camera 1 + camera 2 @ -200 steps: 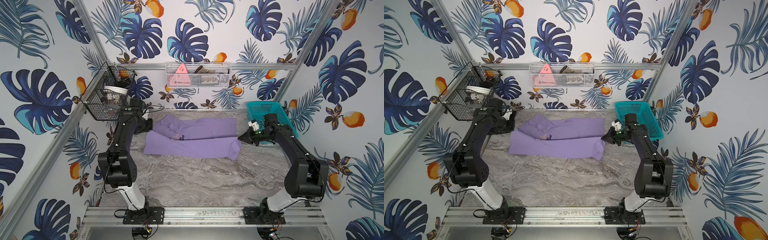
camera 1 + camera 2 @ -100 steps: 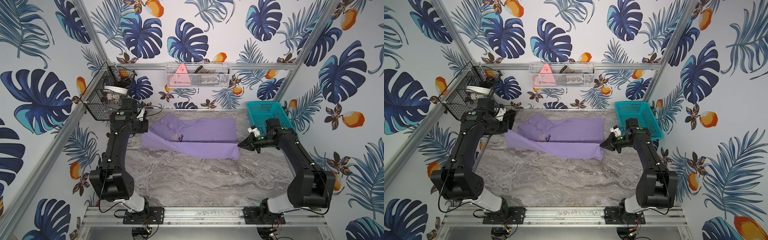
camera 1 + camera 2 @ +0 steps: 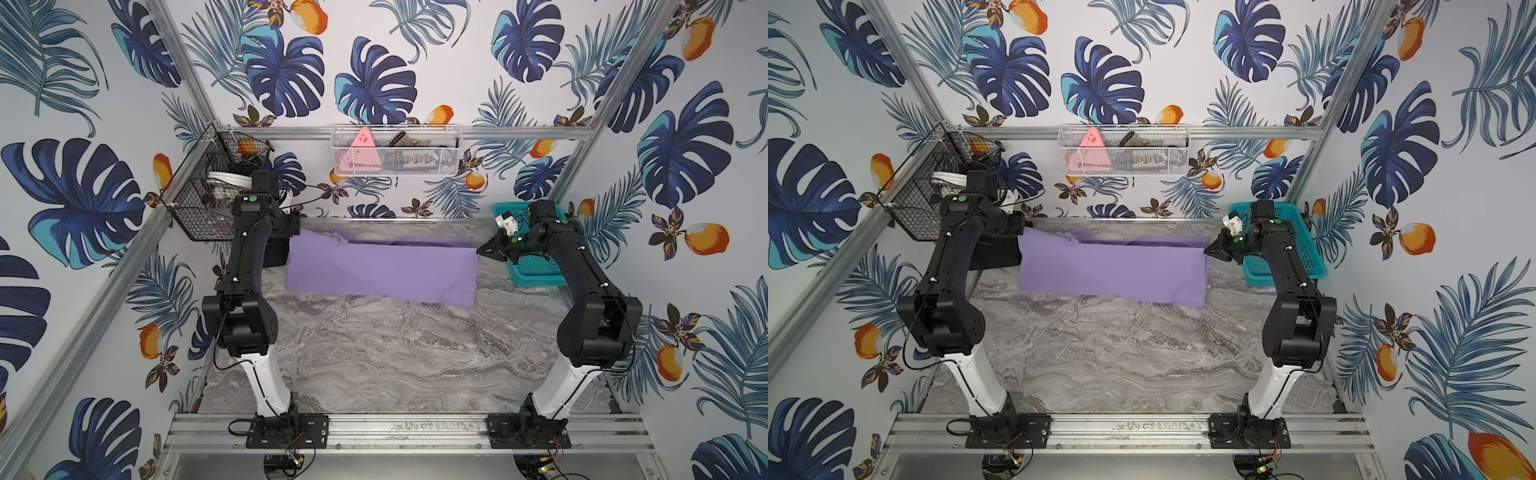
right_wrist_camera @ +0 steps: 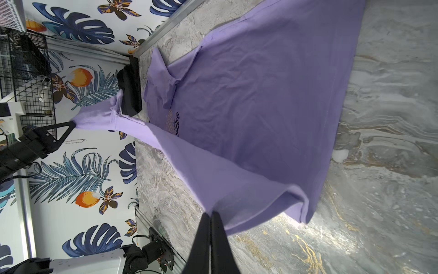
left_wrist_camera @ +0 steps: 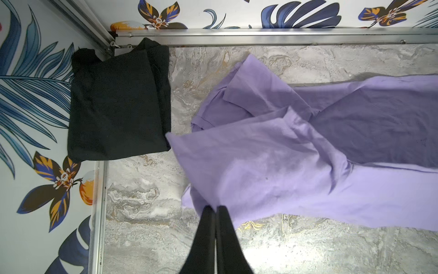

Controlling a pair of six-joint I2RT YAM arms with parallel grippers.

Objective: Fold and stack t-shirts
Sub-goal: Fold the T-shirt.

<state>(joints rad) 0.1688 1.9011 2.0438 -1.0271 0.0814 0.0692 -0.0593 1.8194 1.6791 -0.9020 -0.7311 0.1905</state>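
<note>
The lavender t-shirt (image 3: 382, 270) (image 3: 1113, 270) lies lengthwise across the back of the marble table, with one long edge lifted off it. My left gripper (image 5: 215, 207) (image 3: 296, 226) is shut on that edge's left corner. My right gripper (image 4: 210, 213) (image 3: 478, 250) is shut on the right corner. The cloth (image 4: 260, 106) hangs between them, and its black lettering (image 4: 175, 123) peeks out under the raised layer. The black folded t-shirt (image 5: 116, 106) (image 3: 994, 257) rests in the back left corner, just left of the purple one.
A teal basket (image 3: 536, 270) sits at the back right under my right arm. A black wire basket (image 3: 199, 199) hangs on the left wall. A white mesh basket (image 3: 395, 153) on the back wall holds a pink triangular item (image 3: 360, 139). Bare marble (image 3: 395, 353) lies in front.
Both grippers have risen with the shirt's long edge, and the right one has moved toward the back. The cloth now stretches as a raised sheet that hides the lettering from above.
</note>
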